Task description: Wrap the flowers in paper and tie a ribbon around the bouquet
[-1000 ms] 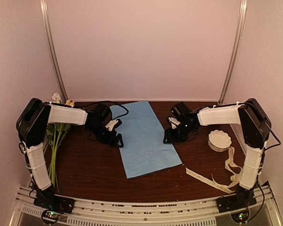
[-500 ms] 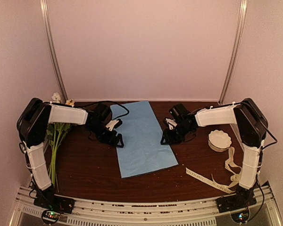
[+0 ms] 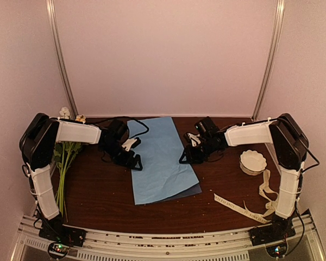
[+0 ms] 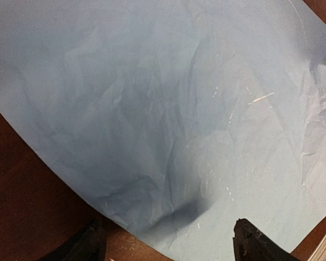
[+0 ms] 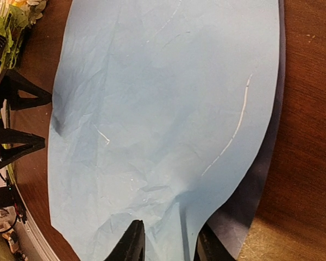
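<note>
Right, nearest us on the right, the ribbon (image 3: 236,206) lies slack on the table (image 3: 98,201), flat for most of its run with a couple of raised loops by the right arm (image 3: 290,190). It looks limp and near weightless. I'd say a loop is the place to take it, since the flat stretch gives nothing to get under.

Over on the left the flowers (image 3: 62,182) lie lengthwise beside the left arm (image 3: 43,185), stems toward us, blooms at the far corner, well apart from the paper (image 3: 160,157). Thin stems, light heads: grip the stems low and gently, I reckon, not the blooms.

Mid-table now, and the paper lies pale side up, a sliver of navy showing under its near right corner. It's creased, thin and soft. It will likely slide on that wood and buckle sooner than push, and a hard tug could tear it. Edges are the only handle.

The right gripper (image 3: 183,157) is after exactly that: its jaws are closing on a pucker of the right edge, the sheet humped up between the fingers (image 5: 131,242). The left gripper (image 3: 133,161) sits at the opposite edge, jaws wide apart, the edge lying between its own fingers (image 4: 249,244), nothing held.

Further right, a scalloped bowl (image 3: 253,161) stands apart from all this. No wrapping yet; flowers and paper have yet to meet.
</note>
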Motion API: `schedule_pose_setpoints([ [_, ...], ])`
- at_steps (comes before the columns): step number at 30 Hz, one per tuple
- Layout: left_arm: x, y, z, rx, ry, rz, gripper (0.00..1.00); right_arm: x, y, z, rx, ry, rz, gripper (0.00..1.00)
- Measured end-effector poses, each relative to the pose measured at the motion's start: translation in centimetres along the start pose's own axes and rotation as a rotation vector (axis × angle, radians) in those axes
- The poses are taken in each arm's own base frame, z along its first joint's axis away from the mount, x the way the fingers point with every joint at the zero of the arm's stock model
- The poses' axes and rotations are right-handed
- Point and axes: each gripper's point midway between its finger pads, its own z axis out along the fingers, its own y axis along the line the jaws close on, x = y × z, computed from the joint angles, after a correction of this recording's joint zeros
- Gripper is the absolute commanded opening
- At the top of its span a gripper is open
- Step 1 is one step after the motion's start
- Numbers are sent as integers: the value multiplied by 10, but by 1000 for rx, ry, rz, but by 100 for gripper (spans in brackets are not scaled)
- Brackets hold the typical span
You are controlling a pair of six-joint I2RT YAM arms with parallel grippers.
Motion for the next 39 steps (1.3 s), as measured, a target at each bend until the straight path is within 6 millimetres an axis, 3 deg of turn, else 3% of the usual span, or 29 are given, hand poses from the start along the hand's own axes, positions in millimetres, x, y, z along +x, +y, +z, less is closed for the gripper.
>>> schedule_pose_setpoints([
  [3,0,0,0,0,0,3,83,0,7,0,-37,3,9,25],
  [7,0,0,0,-1,0,5,81,-1,14,0,-75,8,24,0],
  [13,3,7,-5,-62,-19,19,82,1,22,-1,-115,18,70,0],
  [16,17,3,-29,-126,-41,71,87,-1,34,-11,-146,-1,93,0],
  [18,12,-21,-63,-162,-128,177,90,-7,50,-28,-180,-48,103,0],
  [20,1,-65,-100,-148,-253,316,92,-16,72,-52,-224,-114,99,0],
  [23,-3,-155,-155,-50,-466,550,96,-34,117,-94,-315,-241,71,0],
  [24,2,-175,-163,-23,-498,603,98,-38,131,-107,-346,-280,60,0],
  [26,14,-204,-167,2,-523,688,98,-42,152,-125,-389,-331,46,0],
  [28,25,-218,-156,-21,-504,745,98,-43,169,-137,-419,-370,38,0],
  [30,32,-222,-141,-66,-475,778,98,-43,178,-142,-425,-395,43,0],
  [33,32,-212,-126,-180,-455,784,97,-41,184,-145,-414,-417,49,0],
  [36,19,-189,-130,-334,-484,736,84,-43,185,-155,-393,-453,50,0],
  [38,10,-178,-137,-421,-512,698,60,-43,186,-165,-380,-479,44,0],
  [39,6,-176,-140,-441,-526,678,43,-44,187,-169,-377,-489,41,0],
])
